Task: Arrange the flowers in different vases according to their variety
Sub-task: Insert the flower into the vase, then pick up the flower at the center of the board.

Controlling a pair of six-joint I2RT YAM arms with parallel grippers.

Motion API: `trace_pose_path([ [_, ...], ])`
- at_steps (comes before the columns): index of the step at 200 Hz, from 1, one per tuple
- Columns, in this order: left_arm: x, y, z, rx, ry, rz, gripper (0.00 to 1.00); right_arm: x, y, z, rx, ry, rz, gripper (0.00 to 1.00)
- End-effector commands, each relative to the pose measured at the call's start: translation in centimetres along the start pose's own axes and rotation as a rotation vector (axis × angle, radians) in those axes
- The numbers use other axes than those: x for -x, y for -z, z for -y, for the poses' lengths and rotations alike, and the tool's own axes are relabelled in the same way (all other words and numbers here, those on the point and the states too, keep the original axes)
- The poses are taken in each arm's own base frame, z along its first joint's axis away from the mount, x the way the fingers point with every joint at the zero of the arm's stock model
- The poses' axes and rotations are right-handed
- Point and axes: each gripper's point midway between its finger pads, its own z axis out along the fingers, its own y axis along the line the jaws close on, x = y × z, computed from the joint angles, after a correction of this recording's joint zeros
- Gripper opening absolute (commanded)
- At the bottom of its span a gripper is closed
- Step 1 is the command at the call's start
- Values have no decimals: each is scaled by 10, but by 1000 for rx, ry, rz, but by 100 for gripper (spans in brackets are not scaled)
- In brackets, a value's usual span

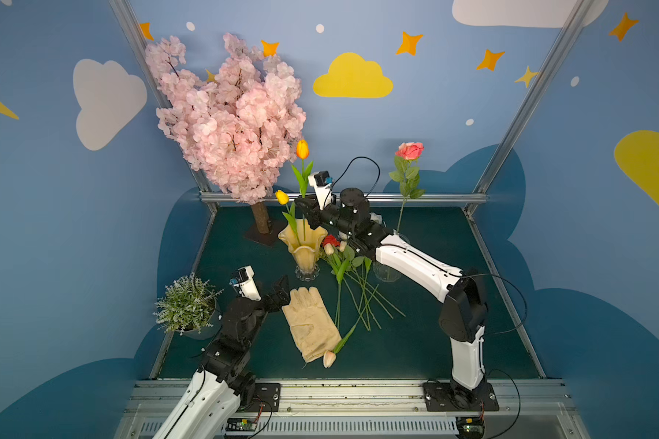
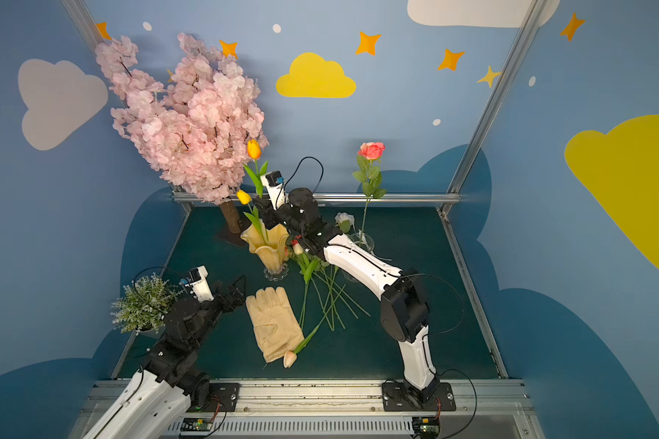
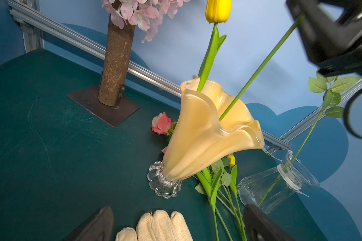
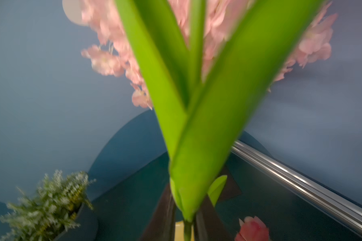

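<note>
The right fingers [image 4: 163, 217] stand a little apart on either side of the orange tulip's [image 1: 302, 149] stem, just above the amber vase's [image 1: 303, 247] rim. The wrist view is blurred, so I cannot tell whether they press on the stem. The tulip stands nearly upright with its stem down in the amber vase. The yellow tulip [image 1: 282, 197] stands in that vase too, leaning toward the blossom tree [image 1: 229, 114].

The left fingers [image 3: 96, 225] are spread wide and hold nothing. They hover low over the counter [image 1: 415, 342], just beside the fingertips of the glove [image 1: 311, 327].

The amber vase stands upright mid-counter, near the tree's base plate. The clear vase [image 3: 276, 187] stands to its right, largely hidden behind the right arm in both top views. A tall pink rose [image 1: 409, 151] stands in it.

Between the two vases a loose pile of flowers [image 1: 352, 289] lies flat, stems fanned toward the front edge. A red rose [image 1: 330, 240] shows at its far end. A white rose [image 2: 344, 218] shows beyond the arm, near the clear vase. Another pink rose [image 3: 161, 123] lies behind the amber vase's foot. A cream-pink tulip [image 1: 328, 358] lies with its bud at the glove's cuff. The potted plant [image 1: 185, 304] sits at the counter's left edge, by the left arm.
</note>
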Motion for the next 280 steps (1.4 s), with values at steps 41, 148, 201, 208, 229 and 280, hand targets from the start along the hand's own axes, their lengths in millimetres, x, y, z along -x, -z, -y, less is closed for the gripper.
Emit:
trace_pose_path([
  [41, -5, -7, 2, -10, -15, -18, 100, 7, 60, -17, 29, 13, 14, 59],
  [148, -11, -17, -4, 36, -35, -54, 100, -155, 206, -38, 124, 264, -552, 97],
  [201, -13, -18, -5, 40, -38, -59, 100, -223, 256, -57, 226, 646, -681, 98],
  [208, -13, -19, -5, 38, -38, -60, 100, -228, 262, -57, 231, 679, -706, 99],
  [229, -14, -20, -4, 37, -38, -66, 100, -245, 276, -52, 269, 765, -808, 93],
  [280, -13, -19, -6, 43, -40, -60, 100, -280, 279, -28, 221, 954, -1049, 55],
])
